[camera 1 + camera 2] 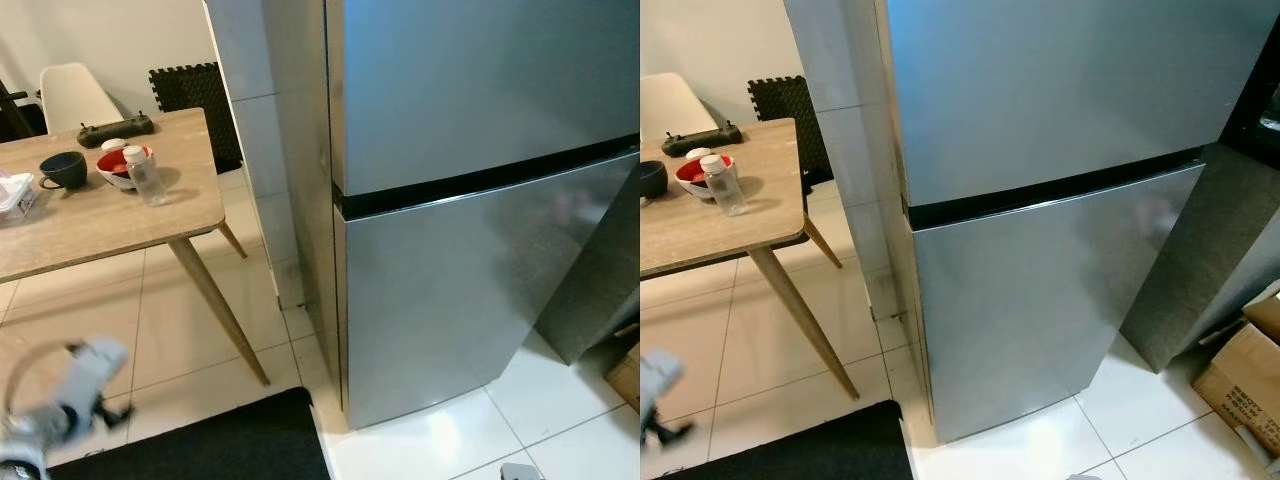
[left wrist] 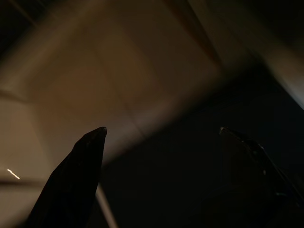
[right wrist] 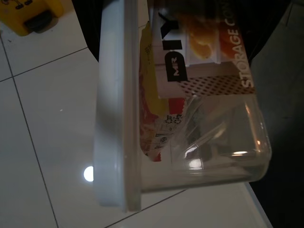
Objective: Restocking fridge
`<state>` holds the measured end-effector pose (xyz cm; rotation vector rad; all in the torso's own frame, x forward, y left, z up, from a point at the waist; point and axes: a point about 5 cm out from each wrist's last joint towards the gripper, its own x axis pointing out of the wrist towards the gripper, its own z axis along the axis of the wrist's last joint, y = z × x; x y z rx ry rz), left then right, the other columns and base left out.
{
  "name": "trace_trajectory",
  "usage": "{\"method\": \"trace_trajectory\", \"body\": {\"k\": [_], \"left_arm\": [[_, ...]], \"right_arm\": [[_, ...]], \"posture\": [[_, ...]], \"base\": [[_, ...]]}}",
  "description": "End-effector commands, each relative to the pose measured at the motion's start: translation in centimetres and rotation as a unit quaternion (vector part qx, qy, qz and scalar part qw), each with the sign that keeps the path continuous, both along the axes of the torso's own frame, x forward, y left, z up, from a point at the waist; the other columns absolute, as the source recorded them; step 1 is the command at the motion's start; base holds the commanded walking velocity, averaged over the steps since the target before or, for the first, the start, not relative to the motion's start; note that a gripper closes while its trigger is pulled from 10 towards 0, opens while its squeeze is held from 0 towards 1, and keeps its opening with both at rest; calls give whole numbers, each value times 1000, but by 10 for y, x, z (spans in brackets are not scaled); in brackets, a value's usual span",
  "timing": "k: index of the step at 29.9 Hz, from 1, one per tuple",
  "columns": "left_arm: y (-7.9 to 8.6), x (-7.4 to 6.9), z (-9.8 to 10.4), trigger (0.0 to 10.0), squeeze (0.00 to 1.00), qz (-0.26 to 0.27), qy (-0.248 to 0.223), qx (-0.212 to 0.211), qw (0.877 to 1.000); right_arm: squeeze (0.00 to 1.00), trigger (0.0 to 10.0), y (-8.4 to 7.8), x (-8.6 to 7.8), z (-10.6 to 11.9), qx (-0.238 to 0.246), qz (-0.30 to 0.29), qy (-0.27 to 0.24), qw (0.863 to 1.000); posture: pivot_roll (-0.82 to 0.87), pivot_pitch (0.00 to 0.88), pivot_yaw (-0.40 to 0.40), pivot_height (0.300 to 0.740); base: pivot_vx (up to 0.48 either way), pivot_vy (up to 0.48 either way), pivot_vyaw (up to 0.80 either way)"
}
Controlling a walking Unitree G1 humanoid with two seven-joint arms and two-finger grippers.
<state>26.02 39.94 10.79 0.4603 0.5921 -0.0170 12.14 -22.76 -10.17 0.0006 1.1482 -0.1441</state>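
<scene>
The silver two-door fridge [image 1: 480,130] stands shut in front of me, with a black seam between the upper and lower door [image 1: 450,300]. In the right wrist view, a clear plastic storage container [image 3: 209,142] with a white lid [image 3: 114,104] and a printed label hangs sideways over the white tiles. My right gripper is shut on it, and its black fingers show on either side of the box. My left gripper [image 2: 161,130] hangs low at my left side, with its black fingers [image 2: 80,171] apart and nothing between them. The blurred left arm [image 1: 60,400] is over the floor.
A wooden table [image 1: 100,220] stands to the left with a clear bottle [image 1: 145,175], a red bowl [image 1: 120,165] and a dark cup [image 1: 65,168]. A black mat [image 1: 220,440] lies before the fridge. A cardboard box [image 1: 1245,380] sits at the right.
</scene>
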Motion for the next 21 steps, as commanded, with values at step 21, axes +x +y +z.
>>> {"method": "trace_trajectory", "body": {"k": [21], "left_arm": [[-218, 95, 50, 10000, 0, -308, -296, -409, 806]], "right_arm": [[0, 10000, -1, -4, -1, -2, -9, 3, 1000]], "posture": [[-99, 5, 47, 740]], "base": [[0, 0, 0]]}}
